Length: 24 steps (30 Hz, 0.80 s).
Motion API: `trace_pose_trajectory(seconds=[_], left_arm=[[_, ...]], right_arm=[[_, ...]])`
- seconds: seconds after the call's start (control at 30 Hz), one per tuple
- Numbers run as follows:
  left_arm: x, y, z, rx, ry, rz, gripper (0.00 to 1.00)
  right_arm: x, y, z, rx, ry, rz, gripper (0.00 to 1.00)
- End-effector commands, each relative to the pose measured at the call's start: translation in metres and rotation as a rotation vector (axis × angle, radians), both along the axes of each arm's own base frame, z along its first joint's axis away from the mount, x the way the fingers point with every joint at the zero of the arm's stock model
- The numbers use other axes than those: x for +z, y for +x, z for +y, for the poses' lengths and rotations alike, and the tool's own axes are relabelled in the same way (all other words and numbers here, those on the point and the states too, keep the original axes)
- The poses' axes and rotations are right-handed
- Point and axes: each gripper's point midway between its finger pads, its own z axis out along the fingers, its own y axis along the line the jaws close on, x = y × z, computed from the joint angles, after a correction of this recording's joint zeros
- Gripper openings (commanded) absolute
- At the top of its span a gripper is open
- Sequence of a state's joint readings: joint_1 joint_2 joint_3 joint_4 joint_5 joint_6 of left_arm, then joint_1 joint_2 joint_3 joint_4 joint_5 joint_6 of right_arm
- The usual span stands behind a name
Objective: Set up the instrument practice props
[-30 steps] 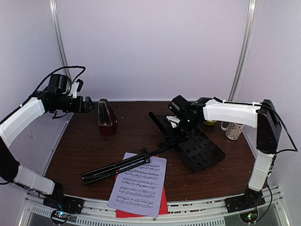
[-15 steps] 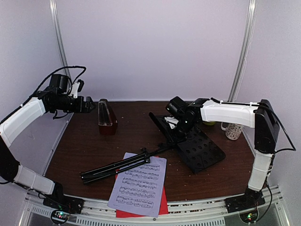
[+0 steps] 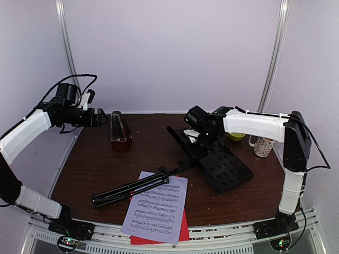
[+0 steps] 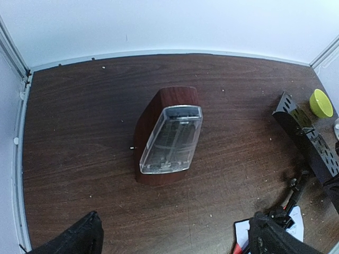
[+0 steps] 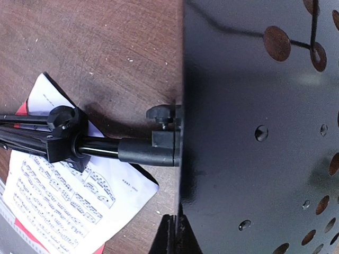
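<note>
The black tripod music stand [image 3: 137, 186] lies flat on the tabletop [image 3: 90, 169] and is not yet erected. Its long axis runs from the folded legs at near-left to the perforated desk [image 3: 228, 169] at far-right. The right tool [image 3: 203, 138] sits at the desk's far-left edge, directly above the point where the shaft meets the desk. In the right wrist view its jaws are closed together at that edge of the metal plate and appear to pinch it. The rest of the stand therefore extends away from the tool toward the near-left, so any lift from this grip would pivot the stand about its leg end. The right arm is clearly the nearer arm to the desk. The shaft crosses the far corner of the white music sheet [image 3: 156, 206], which lies on the red music sheet [image 3: 183, 230] at the near edge. Both sheets could be dragged if the leg end slides. The left tool [image 3: 98, 117] is fully open and holds nothing. It hovers beside and above the metronome [image 3: 120, 132], which stands upright with its clear cover on at the far-left of the tabletop, well apart from the stand. A green bowl [image 3: 235, 136] and a spotted mug [image 3: 263, 146] stand at far-right, behind the right arm. They lie near the arc the desk would sweep if it were raised toward that side.
</note>
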<state>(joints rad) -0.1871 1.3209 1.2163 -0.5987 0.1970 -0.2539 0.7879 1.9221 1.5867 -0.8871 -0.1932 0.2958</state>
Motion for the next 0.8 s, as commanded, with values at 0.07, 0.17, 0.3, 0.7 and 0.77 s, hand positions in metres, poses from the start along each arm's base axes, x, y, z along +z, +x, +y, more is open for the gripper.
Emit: trace_pose_trajectory(seconds=[0.07,0.17,0.3,0.7,0.77], left_arm=[[0.011,0.007,-0.007,-0.013,-0.030,-0.045,0.98],[0.013,0.008,-0.009,-0.017,-0.043,-0.045,0.98],[0.017,0.007,-0.010,-0.018,-0.054,-0.050,0.98],[0.018,0.004,-0.013,-0.023,-0.083,-0.044,0.98],[0.020,0.004,-0.013,-0.021,-0.085,-0.049,0.98]], right_arm=[[0.025,0.010,-0.002,0.023,-0.058,-0.066,0.00],[0.039,0.014,-0.003,0.014,-0.060,-0.096,0.00],[0.066,0.021,-0.003,-0.001,-0.053,-0.155,0.00],[0.156,0.036,-0.002,-0.043,0.014,-0.332,0.00],[0.173,0.037,-0.001,-0.051,0.033,-0.361,0.00]])
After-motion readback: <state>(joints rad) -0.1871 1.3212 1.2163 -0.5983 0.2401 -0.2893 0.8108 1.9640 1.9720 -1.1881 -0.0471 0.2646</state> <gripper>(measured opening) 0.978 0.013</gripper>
